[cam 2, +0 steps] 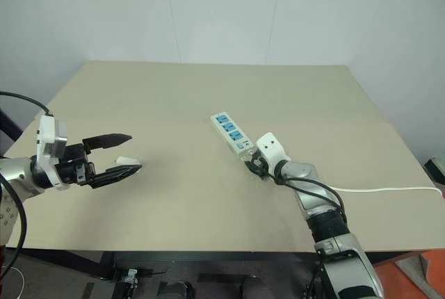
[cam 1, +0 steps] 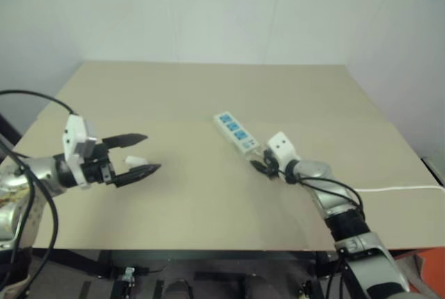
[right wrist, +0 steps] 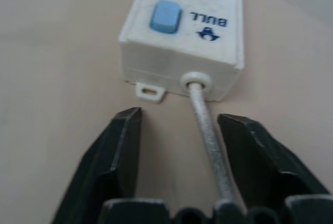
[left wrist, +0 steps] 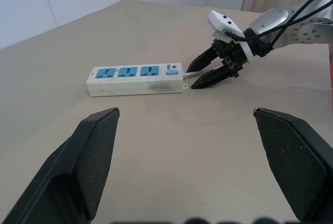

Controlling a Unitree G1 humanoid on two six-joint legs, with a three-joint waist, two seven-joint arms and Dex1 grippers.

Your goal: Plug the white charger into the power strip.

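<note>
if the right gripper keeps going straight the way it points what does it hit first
Most likely the cord end of the power strip: the right gripper, jaws part open, already straddles the cord just short of it.

You see a power strip [right wrist: 182, 41] of smooth white plastic with blue socket faces, its cord [right wrist: 208, 140] a matt grey-white sleeve. The table [cam 1: 208, 90] looks like matt beige board; the fingers [right wrist: 122, 156] are dull black plastic.

There was one power strip [cam 1: 234, 132] with three blue sockets and one blue switch [right wrist: 165, 16], trailing one cord [right wrist: 208, 140]. One small white charger [cam 1: 135, 160] lay on one table [cam 1: 208, 97]. Two grippers were there, a left gripper [cam 1: 142, 153] and a right gripper [left wrist: 200, 72].
</note>
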